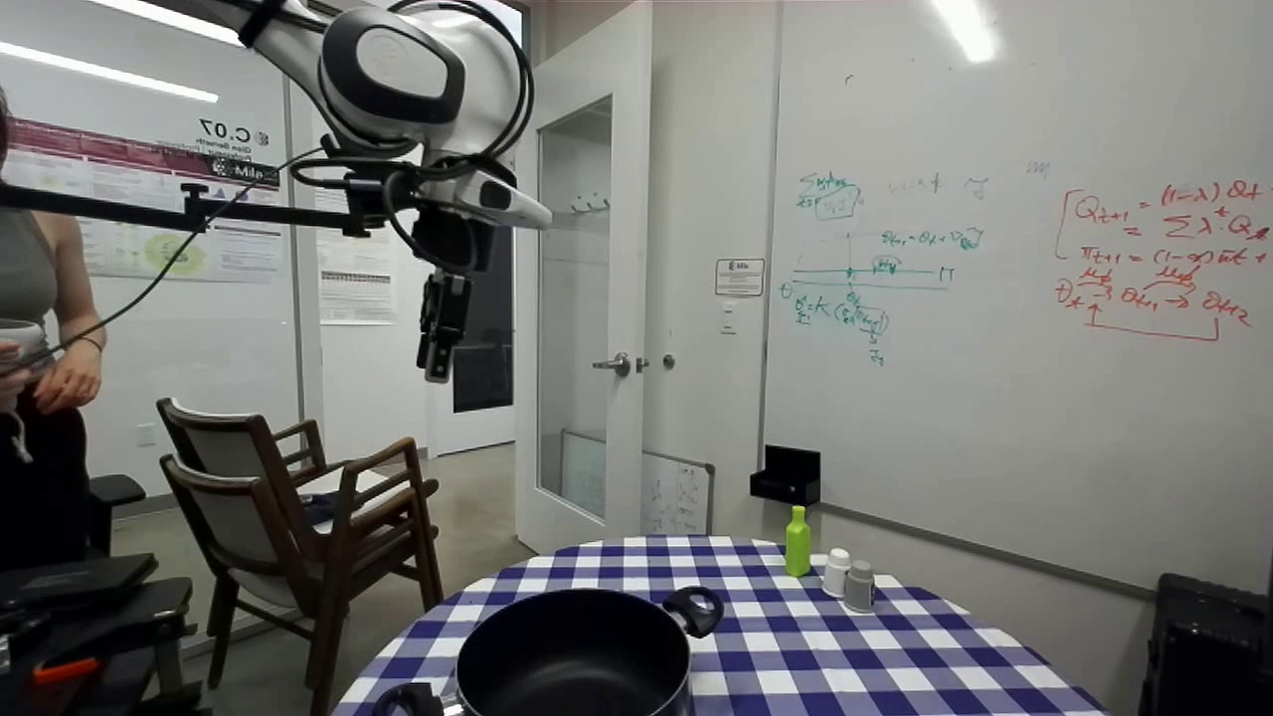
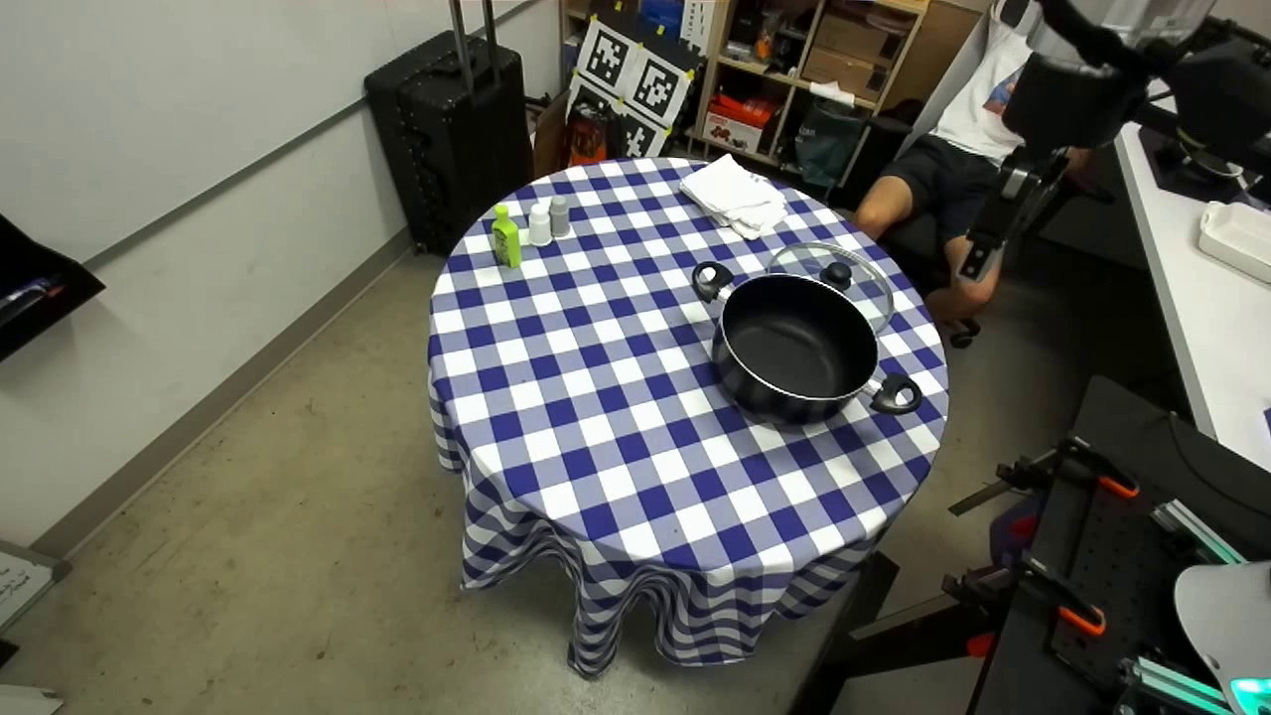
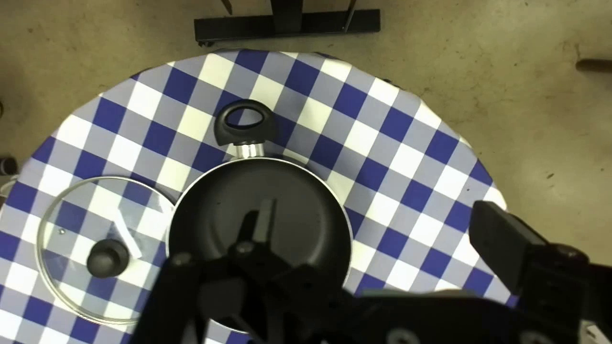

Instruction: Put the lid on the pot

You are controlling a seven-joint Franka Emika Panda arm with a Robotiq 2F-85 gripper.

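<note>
The pot (image 2: 794, 343) stands upright and uncovered near three o'clock on the checked surface (image 2: 596, 397) in an exterior view, its handles (image 2: 887, 393) at ten and four. In the wrist view the lid (image 3: 98, 224) lies on the surface at the pot's nine o'clock, its dark knob (image 3: 108, 258) uppermost; the two rims meet in that view, but whether they touch cannot be told. In an exterior view the fingers (image 1: 438, 343) hang in the air at the pot's eleven o'clock, well apart from it and pointing toward six; the wrist view shows them spread wide, with nothing in their hold. Near ten o'clock on the surface, in an exterior view, a green bottle (image 2: 506, 238) stands upright, with a white container (image 2: 539, 224) and then a grey container (image 2: 559, 216) just beside it toward two. A white cloth (image 2: 735, 197) lies folded between twelve and one. A person (image 2: 971, 129) sits past the surface's edge at two o'clock. In an exterior view wooden chairs (image 1: 244, 527) stand toward the pot's ten o'clock, with a second person (image 1: 30, 278) farther out.
</note>
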